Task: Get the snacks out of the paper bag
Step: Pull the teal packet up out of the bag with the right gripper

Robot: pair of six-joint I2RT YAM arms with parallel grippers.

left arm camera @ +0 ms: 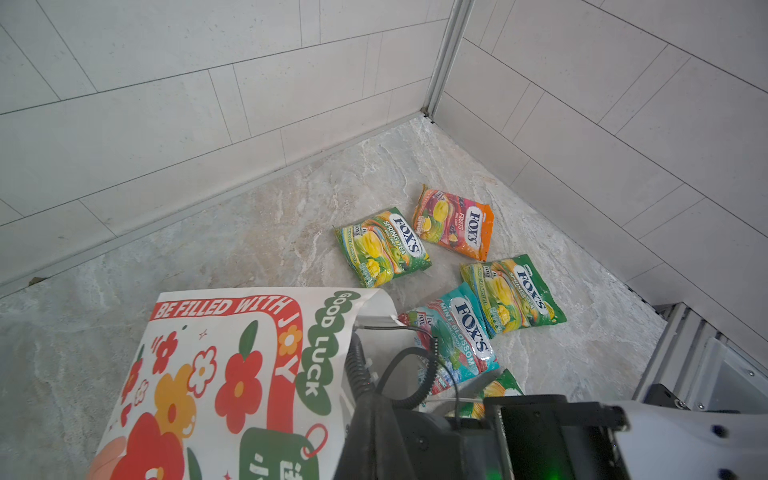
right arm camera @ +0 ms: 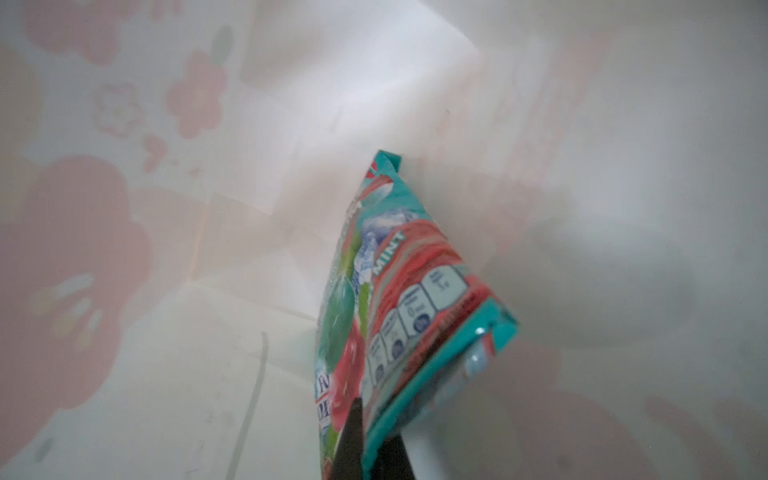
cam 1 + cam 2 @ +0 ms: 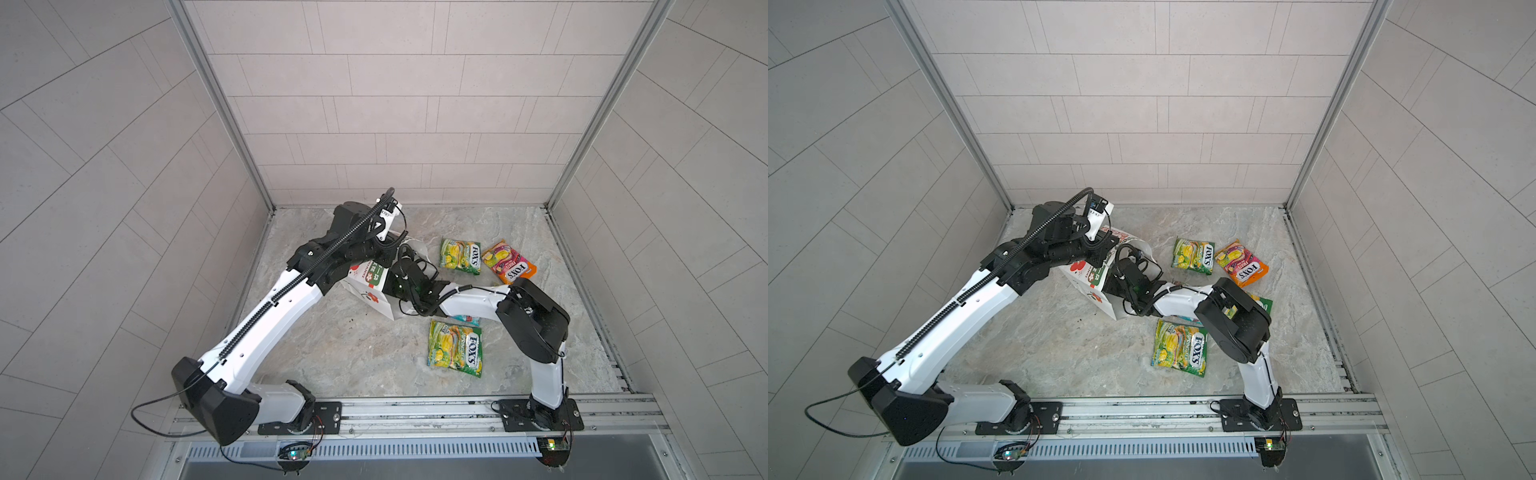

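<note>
The paper bag (image 3: pixel 371 292) (image 3: pixel 1095 286) lies tipped on the floor with its mouth to the right, its flower print filling the lower left of the left wrist view (image 1: pixel 216 374). My left gripper is at its far rim, shut on the paper; its fingertips are hidden. My right gripper (image 2: pixel 374 419) is deep inside the bag, shut on the edge of a teal-red snack (image 2: pixel 399 299). Outside lie two green-yellow snacks (image 3: pixel 460 256) (image 3: pixel 455 348), an orange-pink one (image 3: pixel 509 262), another green-yellow one (image 1: pixel 513 295) and a teal-red one (image 1: pixel 453 336).
The right arm's elbow (image 3: pixel 532 320) hangs over the snacks by the bag's mouth. Tiled walls close in the back and both sides. A metal rail (image 3: pixel 415 409) runs along the front edge. Bare marble floor lies in front of the bag.
</note>
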